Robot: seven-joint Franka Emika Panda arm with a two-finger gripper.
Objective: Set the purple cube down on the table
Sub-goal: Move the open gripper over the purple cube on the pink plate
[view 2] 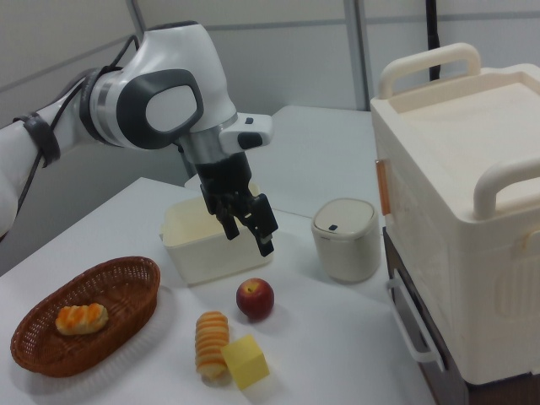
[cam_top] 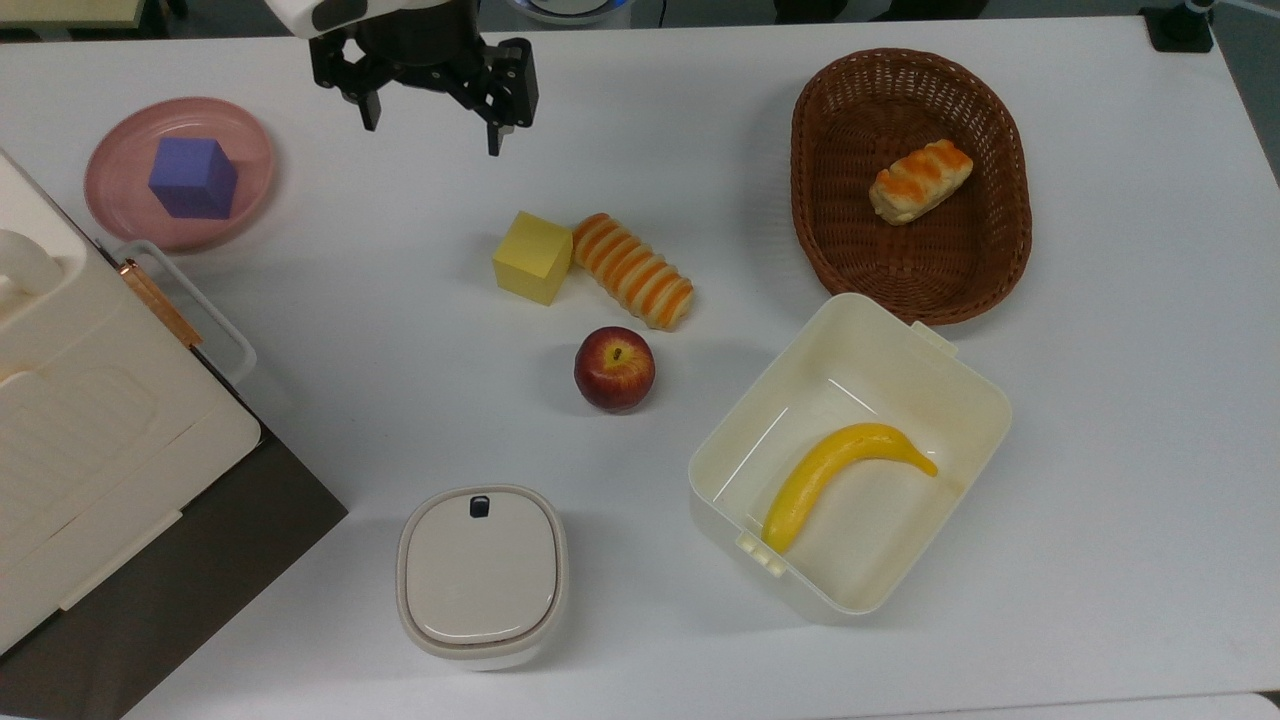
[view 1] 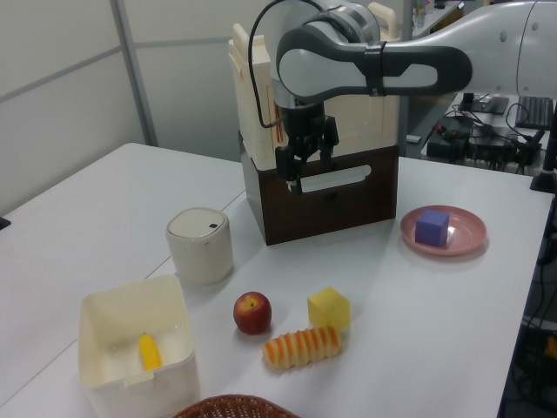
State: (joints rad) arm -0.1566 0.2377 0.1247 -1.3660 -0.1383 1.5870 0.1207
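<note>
Top view puts the purple cube (cam_top: 193,177) inside the pink plate (cam_top: 130,215), sitting flat and near the plate's middle, with one corner turned toward you so its faces run diagonal to the picture's edges. From the cube, look toward three o'clock and slightly up: there you find the gripper (cam_top: 430,118), well apart from the plate and raised above the table (cam_top: 1100,400). Its two fingers are spread wide and nothing is between them. So your coming move runs from the gripper toward nine o'clock in the top view, then down. In the left view the same gap reads the other way: the cube (view 1: 432,227) lies toward four o'clock from the gripper (view 1: 306,165). You will likely need to turn the wrist so the fingers meet two flat faces, not corners. Bare table lies just beside the plate, toward three o'clock in the top view.
</note>
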